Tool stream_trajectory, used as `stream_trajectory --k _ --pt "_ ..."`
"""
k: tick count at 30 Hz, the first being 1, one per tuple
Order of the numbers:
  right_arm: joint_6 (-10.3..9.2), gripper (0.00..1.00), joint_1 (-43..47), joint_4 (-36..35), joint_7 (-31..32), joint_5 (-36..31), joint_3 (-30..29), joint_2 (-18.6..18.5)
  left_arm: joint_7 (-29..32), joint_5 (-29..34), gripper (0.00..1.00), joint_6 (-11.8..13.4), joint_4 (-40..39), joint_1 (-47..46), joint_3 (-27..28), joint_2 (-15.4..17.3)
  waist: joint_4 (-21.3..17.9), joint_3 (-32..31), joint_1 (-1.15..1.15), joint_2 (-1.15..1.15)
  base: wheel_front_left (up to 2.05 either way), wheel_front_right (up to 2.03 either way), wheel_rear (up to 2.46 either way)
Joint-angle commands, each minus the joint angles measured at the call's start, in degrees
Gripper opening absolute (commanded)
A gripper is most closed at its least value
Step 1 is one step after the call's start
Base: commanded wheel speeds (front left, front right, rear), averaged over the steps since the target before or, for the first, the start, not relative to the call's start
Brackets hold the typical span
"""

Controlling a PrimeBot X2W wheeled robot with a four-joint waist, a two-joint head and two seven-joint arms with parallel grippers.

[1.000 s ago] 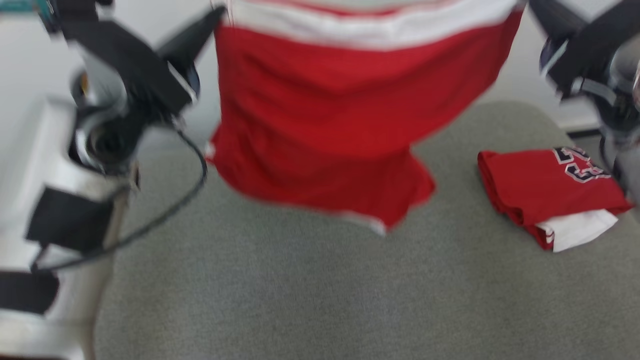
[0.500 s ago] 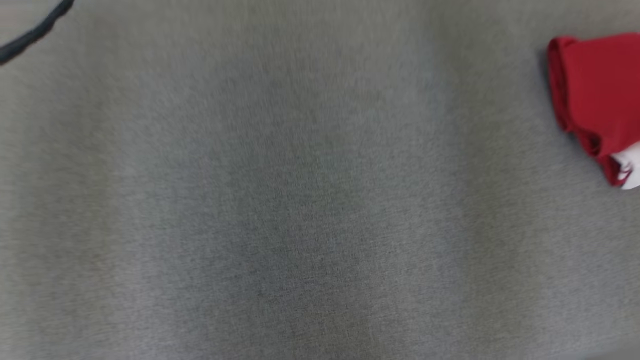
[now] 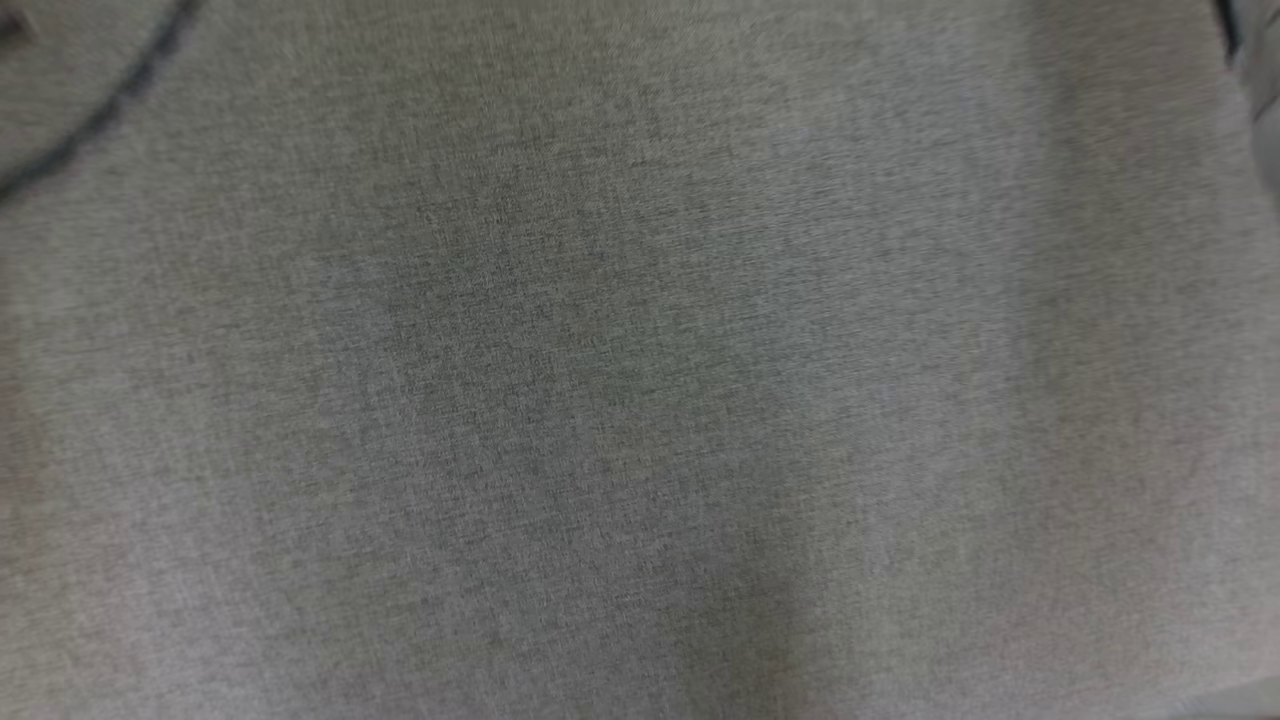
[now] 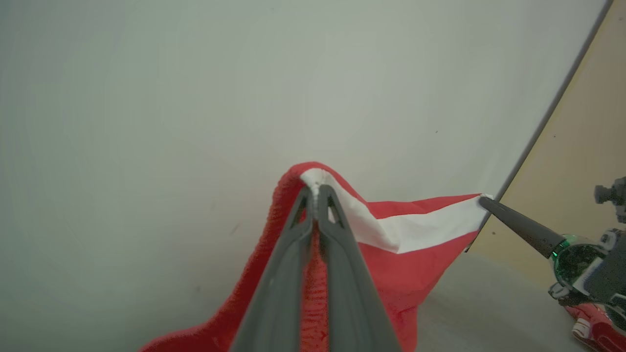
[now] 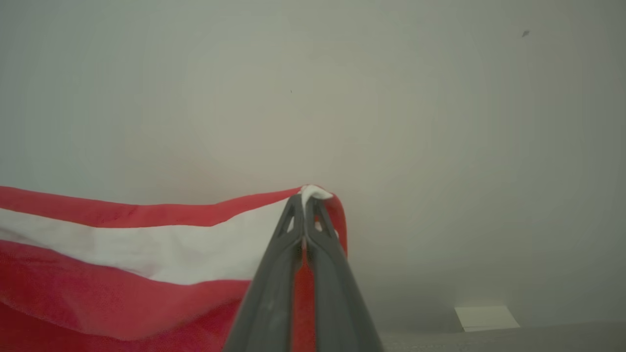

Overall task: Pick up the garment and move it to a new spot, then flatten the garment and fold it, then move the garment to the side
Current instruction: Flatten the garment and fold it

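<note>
Two corners of the red garment (image 4: 415,259) are pinched, one by each gripper, and the cloth hangs spread between them in front of a plain pale wall (image 4: 146,98). At the garment's left corner, the left gripper (image 4: 317,193) has its long dark fingers shut tight on the hem. The fabric bunches over the fingertips and drapes down on either side of them. From that corner a white band (image 4: 420,227) runs along the garment's top edge, with a thin red strip above it and the broad red body falling below. The top edge dips a little between the two grips. At the garment's right corner, the right gripper (image 4: 483,198) is clamped on the hem in the same way, with a small tuft of white cloth poking past its closed tips. Beyond that right corner stands a tan panel (image 4: 582,161) edged by a dark strip. Lower down and further right of the garment, a second red piece of clothing (image 4: 596,332) lies bunched on the grey surface (image 3: 640,400), well apart from the held one. From the head the grey surface looks blurred, and a dark cable (image 3: 110,105) curves across one corner of it. I cannot tell how that cable lies relative to the garment.
</note>
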Motion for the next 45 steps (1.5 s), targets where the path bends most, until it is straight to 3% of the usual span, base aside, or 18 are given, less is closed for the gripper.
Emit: stream_trajectory --k 1,7,17,21,24,36,42,45 --pt "-0.01 0.00 1.63 -1.21 -0.27 0.13 0.98 -0.77 -0.29 -1.64 0.00 -0.02 -1.68 2.59 -0.47 0.59 0.60 2.79 -0.03 -0.02 0.00 0.00 0.00" --pt "-0.01 0.00 12.90 -7.10 -0.26 4.62 4.79 -4.27 -0.26 -7.53 0.00 -0.01 -10.84 15.85 -3.86 6.09 1.75 -3.73 -0.03 -0.02 0.00 0.00 0.00" --pt "-0.01 0.00 32.81 -18.64 4.68 22.92 18.99 -15.01 -0.07 -16.08 0.00 -0.02 -26.15 38.78 -12.45 13.03 2.69 -18.07 -0.03 -0.02 0.00 0.00 0.00" --pt "-0.01 0.00 40.17 -24.33 6.85 29.61 23.51 -20.48 -0.16 -13.31 0.00 -0.02 -30.11 45.94 -15.67 15.52 2.48 -23.90 -0.03 -0.02 0.00 0.00 0.00" --pt "-0.01 0.00 43.15 -26.69 7.18 32.20 25.22 -23.81 -0.18 -11.42 0.00 -0.03 -30.66 50.42 -15.04 16.58 2.38 -26.42 -0.03 -0.02 0.00 0.00 0.00" --pt "-0.01 0.00 56.79 -32.32 5.11 37.98 29.38 -31.99 -0.19 -6.92 0.00 -0.01 -33.93 68.71 -7.50 12.75 3.05 -34.18 -0.03 -0.02 0.00 0.00 0.00" --pt "-0.01 0.00 60.87 -35.93 3.76 38.33 29.94 -34.56 -0.20 -6.91 0.00 0.62 -37.00 74.79 -6.99 11.46 3.42 -36.56 -0.03 -0.02 0.00 0.00 0.00" --pt "-0.01 0.00 61.89 -38.69 4.77 37.25 30.41 -36.52 -0.12 -7.08 0.00 2.10 -39.34 77.04 -7.55 11.78 3.38 -37.12 -0.03 -0.02 0.00 0.00 0.00"
